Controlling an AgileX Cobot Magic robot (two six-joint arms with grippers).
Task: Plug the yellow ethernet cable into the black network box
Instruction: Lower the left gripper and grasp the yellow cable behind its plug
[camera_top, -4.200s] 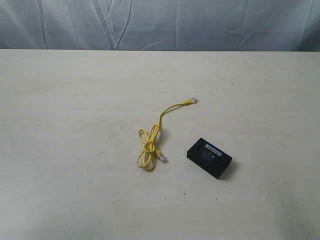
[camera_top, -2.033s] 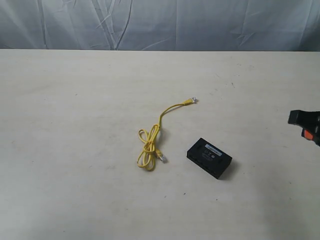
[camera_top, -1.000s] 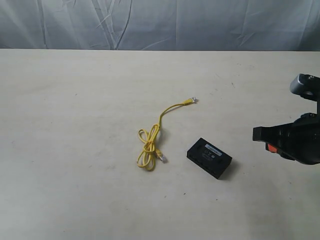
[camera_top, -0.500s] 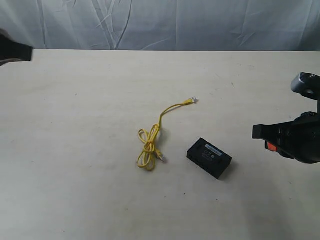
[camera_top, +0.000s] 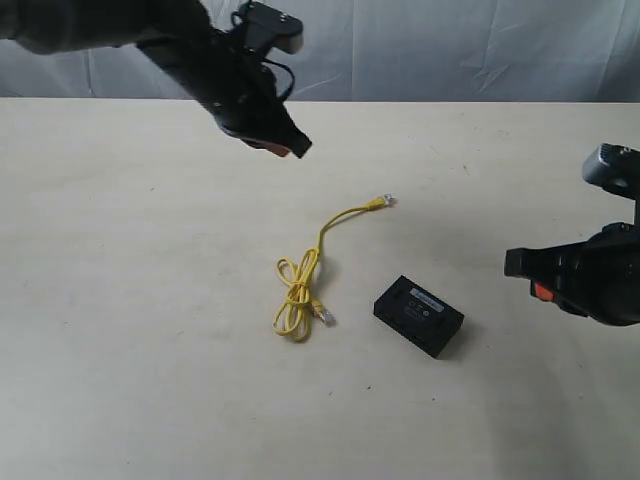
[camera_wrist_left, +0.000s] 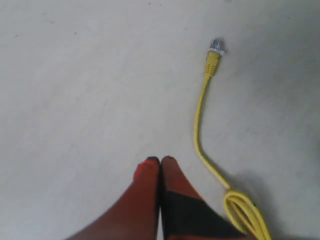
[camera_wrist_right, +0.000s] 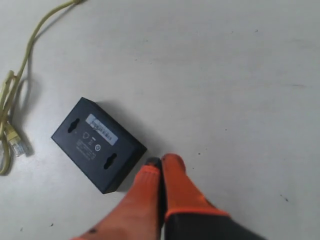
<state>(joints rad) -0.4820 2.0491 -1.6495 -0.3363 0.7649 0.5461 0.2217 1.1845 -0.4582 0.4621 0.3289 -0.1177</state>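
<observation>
Yellow ethernet cable (camera_top: 322, 236): thin bright yellow cord lying flat near the middle of the table (camera_top: 140, 330), clear plug on each end. About half of it is bunched in a small loose coil (camera_top: 293, 297). The rest runs out of the coil as a single curved strand, up and to the right in the exterior view, ending in the far plug (camera_top: 384, 201), which points right. The near plug (camera_top: 325, 316) lies at the coil's lower edge, on the side facing the box.

Black network box (camera_top: 418, 315): small flat rectangle, flat on the table, just right of the coil and not touching the cable. Pale label strip and small printed marks on top. Its long axis runs diagonally, upper left to lower right in the exterior view.

Left gripper (camera_top: 296, 149): in the air above the table, up and left of the far plug, fingertips pressed together, holding nothing. Its wrist view shows the tips (camera_wrist_left: 160, 162) beside the cable's (camera_wrist_left: 197, 126) strand, clear of it.

Right gripper (camera_top: 518, 264): to the right of the box, fingers closed tip to tip, nothing between them. In its wrist view the tips (camera_wrist_right: 161, 162) sit just beside a corner of the box (camera_wrist_right: 97, 142).
</observation>
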